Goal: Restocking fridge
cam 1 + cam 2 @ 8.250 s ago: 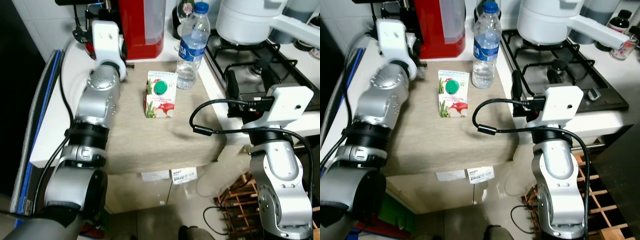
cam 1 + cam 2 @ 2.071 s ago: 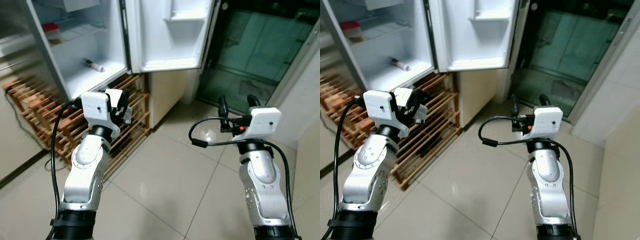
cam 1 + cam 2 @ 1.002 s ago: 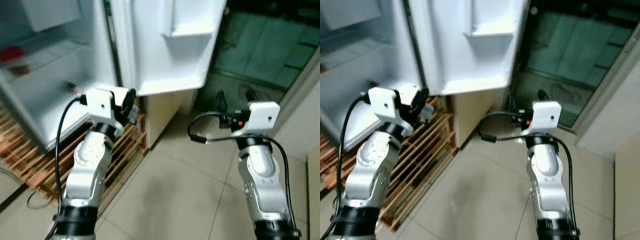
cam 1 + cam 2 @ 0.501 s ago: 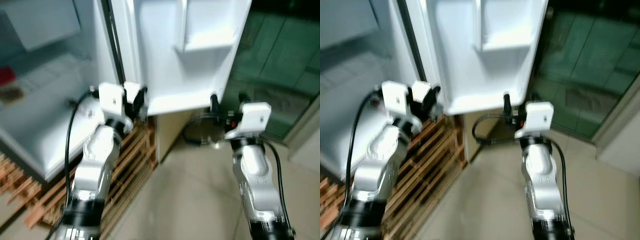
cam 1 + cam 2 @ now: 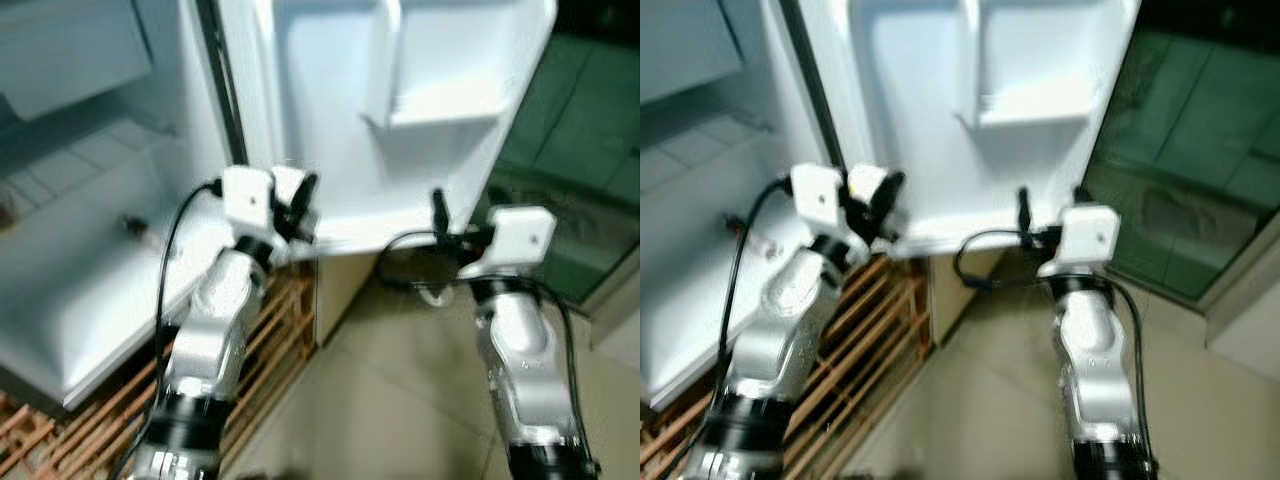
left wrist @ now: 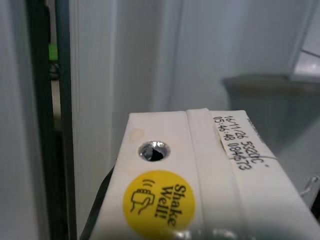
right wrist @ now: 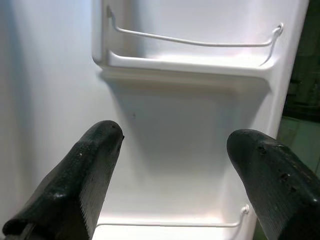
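The fridge stands open, its white door (image 5: pixel 330 120) swung toward me with a door shelf (image 5: pixel 440 100) on it. My left gripper (image 5: pixel 298 200) is raised by the door's lower hinge-side corner and is shut on a white carton (image 6: pixel 195 170) with a yellow "Shake Well!" sticker. The carton (image 5: pixel 286 182) looks small and blurred in the eye views. My right gripper (image 7: pixel 172 150) is open and empty, pointing at the inside of the door below a wire-railed shelf (image 7: pixel 190 60). That right gripper (image 5: pixel 440 212) is level with the door's bottom edge.
The fridge interior (image 5: pixel 90 250) at left has a white shelf with a small tube-like item (image 5: pixel 140 232) lying on the fridge's floor below it. A wooden slatted rack (image 5: pixel 265 340) sits on the floor beneath. Dark glass panels (image 5: pixel 590 150) stand at right, tiled floor (image 5: pixel 400 410) between my arms.
The whole view has shifted closer to the fridge door, so the camera moved. Both grippers now sit nearer the door's lower edge, the left still holding the carton.
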You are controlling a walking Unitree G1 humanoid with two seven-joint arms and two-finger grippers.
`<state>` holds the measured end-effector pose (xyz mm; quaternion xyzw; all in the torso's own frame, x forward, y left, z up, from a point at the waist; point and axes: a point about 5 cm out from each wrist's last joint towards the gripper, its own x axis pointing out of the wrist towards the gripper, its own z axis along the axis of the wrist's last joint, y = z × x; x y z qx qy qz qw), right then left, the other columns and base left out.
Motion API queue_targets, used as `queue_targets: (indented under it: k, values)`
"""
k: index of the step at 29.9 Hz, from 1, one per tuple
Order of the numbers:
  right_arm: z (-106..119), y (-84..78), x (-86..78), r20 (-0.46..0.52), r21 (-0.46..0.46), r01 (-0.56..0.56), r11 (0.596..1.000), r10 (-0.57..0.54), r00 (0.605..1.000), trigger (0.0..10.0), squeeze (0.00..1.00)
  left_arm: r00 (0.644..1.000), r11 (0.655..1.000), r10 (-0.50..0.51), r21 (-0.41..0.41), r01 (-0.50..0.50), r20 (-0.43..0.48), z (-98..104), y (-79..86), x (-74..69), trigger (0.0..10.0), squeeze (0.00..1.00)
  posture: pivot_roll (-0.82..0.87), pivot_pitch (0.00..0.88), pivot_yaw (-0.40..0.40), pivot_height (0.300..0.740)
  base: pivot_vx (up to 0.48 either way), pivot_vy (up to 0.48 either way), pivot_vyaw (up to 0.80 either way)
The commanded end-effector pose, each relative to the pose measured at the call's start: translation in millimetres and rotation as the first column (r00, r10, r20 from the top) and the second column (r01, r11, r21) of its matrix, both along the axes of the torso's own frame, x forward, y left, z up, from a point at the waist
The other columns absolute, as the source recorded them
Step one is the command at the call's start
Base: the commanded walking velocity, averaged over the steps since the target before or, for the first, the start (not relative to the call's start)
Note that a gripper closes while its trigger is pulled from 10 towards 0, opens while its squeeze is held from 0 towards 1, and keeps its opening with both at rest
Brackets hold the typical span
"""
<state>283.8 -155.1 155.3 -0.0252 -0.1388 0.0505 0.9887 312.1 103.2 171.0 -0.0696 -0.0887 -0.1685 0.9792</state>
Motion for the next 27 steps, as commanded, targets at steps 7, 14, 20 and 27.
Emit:
queue_targets:
  k: [7,14,20,27]
  values:
    - [6.9,-8.7,1.0,0.018,-0.006,0.018,1.0,-0.017,1.0,10.0,0.0,1.0,1.0,-0.022,-0.012,0.022,0.005,2.2,-9.4,-0.9,10.0,0.0,-0.12,0.0,0.004,0.74,0.0,-0.421,0.0]
    - [7.2,-5.2,-1.7,0.02,-0.008,0.01,1.0,-0.009,1.0,10.0,0.0,0.999,0.999,0.027,0.019,-0.026,-0.03,-2.0,-7.8,5.9,10.0,0.0,-0.13,0.0,0.016,0.74,0.342,-0.323,0.0]
    - [6.3,-4.1,-3.0,0.015,-0.022,0.007,1.0,-0.007,1.0,10.0,0.0,0.998,0.999,0.043,0.029,-0.041,-0.055,-6.4,-7.8,8.5,10.0,0.0,-0.13,0.0,0.016,0.74,0.417,-0.122,0.74]
    - [6.5,-10.0,-4.3,0.014,-0.011,0.029,1.0,-0.029,0.999,10.0,0.0,0.996,0.997,0.057,0.046,-0.054,-0.066,-8.1,-7.2,10.9,10.0,0.0,-0.14,0.0,0.008,0.74,0.062,0.0,0.1]
